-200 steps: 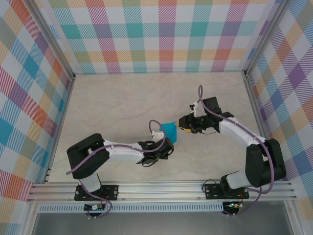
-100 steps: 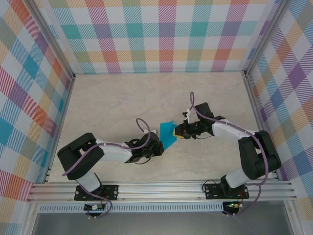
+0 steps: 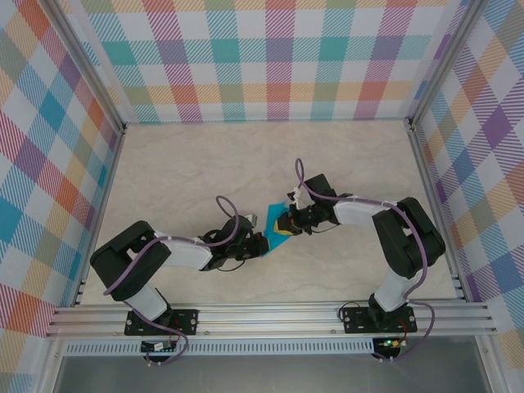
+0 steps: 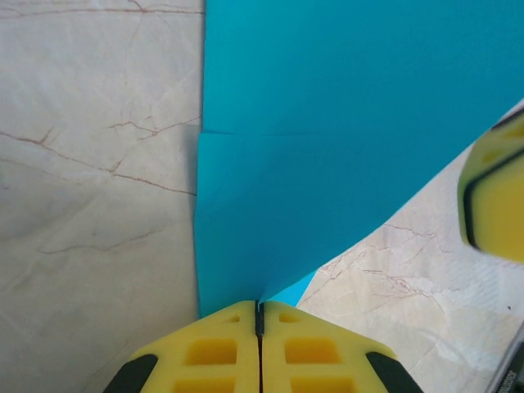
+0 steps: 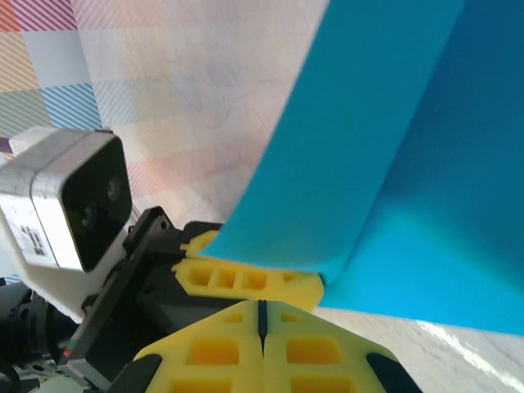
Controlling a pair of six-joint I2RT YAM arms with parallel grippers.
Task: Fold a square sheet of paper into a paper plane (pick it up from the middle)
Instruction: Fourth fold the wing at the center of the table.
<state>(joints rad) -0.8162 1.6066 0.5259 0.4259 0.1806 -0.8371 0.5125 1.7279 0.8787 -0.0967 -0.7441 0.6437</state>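
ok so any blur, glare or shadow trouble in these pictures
Top external: even light, sharp throughout. Left wrist: the sheet of paper is crisp, the yellow pad at the right edge blurred. Right wrist: paper darker toward its right, glare streaks on the table.

overhead plus two wrist close-ups of paper (image 4: 327, 123)

One blue sheet of paper (image 3: 273, 219); two grippers at it (the left gripper (image 3: 264, 243) by its near-left corner, the right gripper (image 3: 285, 223) by its right edge); one table (image 3: 205, 164) beneath the paper
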